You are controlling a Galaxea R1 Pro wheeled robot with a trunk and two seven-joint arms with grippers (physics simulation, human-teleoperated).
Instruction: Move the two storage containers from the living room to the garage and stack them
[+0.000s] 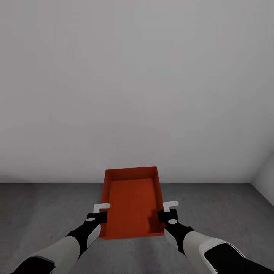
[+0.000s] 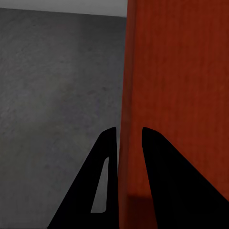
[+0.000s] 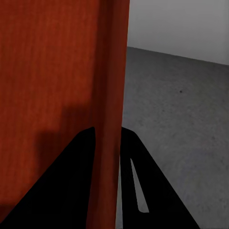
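Note:
One orange-red storage container [image 1: 133,201], lidless and empty, sits in front of me over the dark grey concrete floor [image 1: 38,205] of the garage. My left gripper [image 1: 102,207] is shut on its left long wall. My right gripper [image 1: 170,206] is shut on the right long wall. In the left wrist view the black fingers [image 2: 107,157] straddle the container [image 2: 181,71] wall, one inside and one outside. The right wrist view shows the same pinch, fingers [image 3: 131,157] either side of the container [image 3: 52,62] wall. Whether the container touches the floor I cannot tell. The other storage container and the living room are out of view.
A plain pale grey wall [image 1: 137,76] rises just beyond the container's far end. A second wall [image 1: 266,171] meets it at a corner on the far right. Bare concrete stretches to both sides of the container.

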